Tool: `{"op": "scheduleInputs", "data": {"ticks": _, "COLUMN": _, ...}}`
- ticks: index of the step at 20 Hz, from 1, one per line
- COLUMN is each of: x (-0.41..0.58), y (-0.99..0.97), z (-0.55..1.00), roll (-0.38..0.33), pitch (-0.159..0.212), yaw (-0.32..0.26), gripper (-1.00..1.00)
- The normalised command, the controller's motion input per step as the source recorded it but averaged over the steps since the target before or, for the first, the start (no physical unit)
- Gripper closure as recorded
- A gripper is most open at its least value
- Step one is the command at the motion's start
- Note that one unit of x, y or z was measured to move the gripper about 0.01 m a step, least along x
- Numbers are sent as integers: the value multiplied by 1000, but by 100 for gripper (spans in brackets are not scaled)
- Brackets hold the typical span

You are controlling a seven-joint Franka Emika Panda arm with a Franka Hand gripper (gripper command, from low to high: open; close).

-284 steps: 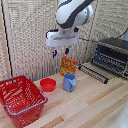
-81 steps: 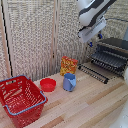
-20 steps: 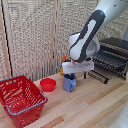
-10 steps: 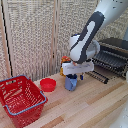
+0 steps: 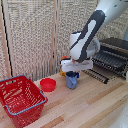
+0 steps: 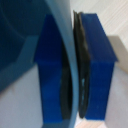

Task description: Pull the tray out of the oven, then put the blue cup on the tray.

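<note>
1. End effector (image 5: 73,69): down at the blue cup (image 5: 72,80) since a second ago, pads (image 6: 95,65) pinching its rim.
2. Blue cup: on bench (image 5: 95,107), near red bowl (image 5: 48,84).
3. Tray (image 5: 96,75): already drawn from oven (image 5: 114,55); cup transfer remains.

Arm is reaching down from the exterior view's upper right, wrist pointing at the table. Gripper (image 5: 73,73) is hanging low; its blue fingers (image 6: 98,70) are pinching the blue cup's (image 5: 72,80) rim between their pads.
</note>
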Motion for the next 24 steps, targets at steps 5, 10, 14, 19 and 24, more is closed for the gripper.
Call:
{"op": "scheduleInputs", "data": {"ticks": 5, "x": 448, "y": 27, "z": 278, "roll": 29, "pitch": -109, "yaw": -137, "gripper": 100}}
{"op": "scheduleInputs", "data": {"ticks": 10, "x": 472, "y": 399, "z": 151, "roll": 3, "pitch": -71, "yaw": -135, "gripper": 100}}
{"op": "scheduleInputs", "data": {"ticks": 14, "x": 291, "y": 843, "z": -8, "roll": -39, "pitch": -1, "yaw": -72, "gripper": 100}}
{"op": "scheduleInputs", "data": {"ticks": 19, "x": 25, "y": 503, "z": 497, "roll": -8, "pitch": 88, "yaw": -102, "gripper": 100}}
{"op": "scheduleInputs", "data": {"ticks": 24, "x": 22, "y": 206, "z": 758, "roll": 0, "pitch": 72, "yaw": -173, "gripper": 100}}
